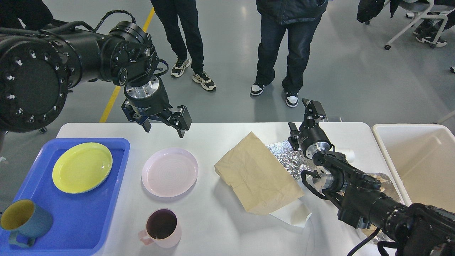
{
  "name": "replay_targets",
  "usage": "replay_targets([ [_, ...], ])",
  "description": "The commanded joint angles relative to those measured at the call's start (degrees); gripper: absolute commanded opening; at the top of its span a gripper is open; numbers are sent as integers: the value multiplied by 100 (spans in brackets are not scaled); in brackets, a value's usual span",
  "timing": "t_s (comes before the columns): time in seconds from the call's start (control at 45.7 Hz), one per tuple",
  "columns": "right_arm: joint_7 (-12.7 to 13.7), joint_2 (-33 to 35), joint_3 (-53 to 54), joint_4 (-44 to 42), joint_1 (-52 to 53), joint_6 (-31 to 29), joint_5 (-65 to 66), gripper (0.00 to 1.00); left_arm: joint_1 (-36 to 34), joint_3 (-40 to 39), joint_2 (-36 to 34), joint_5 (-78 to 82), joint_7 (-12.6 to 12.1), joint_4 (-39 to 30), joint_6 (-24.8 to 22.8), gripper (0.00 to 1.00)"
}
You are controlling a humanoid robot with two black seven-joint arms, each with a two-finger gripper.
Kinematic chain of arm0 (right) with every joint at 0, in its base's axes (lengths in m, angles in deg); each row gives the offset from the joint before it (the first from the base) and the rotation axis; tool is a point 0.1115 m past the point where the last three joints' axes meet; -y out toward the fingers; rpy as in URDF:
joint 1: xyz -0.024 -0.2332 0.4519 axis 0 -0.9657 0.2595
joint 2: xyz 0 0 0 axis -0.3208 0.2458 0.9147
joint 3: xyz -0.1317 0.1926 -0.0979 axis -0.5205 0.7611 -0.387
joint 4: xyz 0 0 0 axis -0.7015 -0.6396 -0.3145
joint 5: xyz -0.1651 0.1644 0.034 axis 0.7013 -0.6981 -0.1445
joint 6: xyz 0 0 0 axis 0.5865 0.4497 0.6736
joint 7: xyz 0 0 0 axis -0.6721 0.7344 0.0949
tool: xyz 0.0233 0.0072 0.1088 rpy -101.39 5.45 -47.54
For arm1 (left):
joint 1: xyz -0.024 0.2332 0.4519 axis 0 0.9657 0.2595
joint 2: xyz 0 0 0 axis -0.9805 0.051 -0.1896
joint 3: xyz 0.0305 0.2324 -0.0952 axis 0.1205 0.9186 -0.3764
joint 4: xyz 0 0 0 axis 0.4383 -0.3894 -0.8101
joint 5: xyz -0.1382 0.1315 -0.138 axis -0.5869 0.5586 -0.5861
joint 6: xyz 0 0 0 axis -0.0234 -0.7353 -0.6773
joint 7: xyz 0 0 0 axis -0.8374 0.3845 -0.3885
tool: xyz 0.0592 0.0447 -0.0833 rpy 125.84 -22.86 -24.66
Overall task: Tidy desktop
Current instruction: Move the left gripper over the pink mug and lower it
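The tabletop (220,227) fills the lower view, still cluttered; the pink plate (169,172) lying on it just right of the blue tray (76,227) looks light, stiff and slick, so I would pinch its raised rim. My left end effector (164,125) hangs spread and empty well above the table. My right end effector (310,115) sits near the foil (289,158), touching nothing I can see, and it is wide open.
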Motion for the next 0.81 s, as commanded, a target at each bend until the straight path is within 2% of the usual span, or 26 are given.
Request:
replay_targets([
  [0.0, 0, 0, 0, 0, 0, 0, -1, 100, -514, 201, -20, 48, 10, -416, 0, 96],
  [0.153, 0, 0, 0, 0, 0, 0, -1, 100, -989, 236, -11, 48, 18, -987, 0, 96],
  [0.328, 0, 0, 0, 0, 0, 0, -1, 100, -876, 113, 182, 39, 27, -1224, 0, 96],
  [0.788, 0, 0, 0, 0, 0, 0, -1, 100, 750, 95, 349, 57, -8, -1295, 0, 96],
])
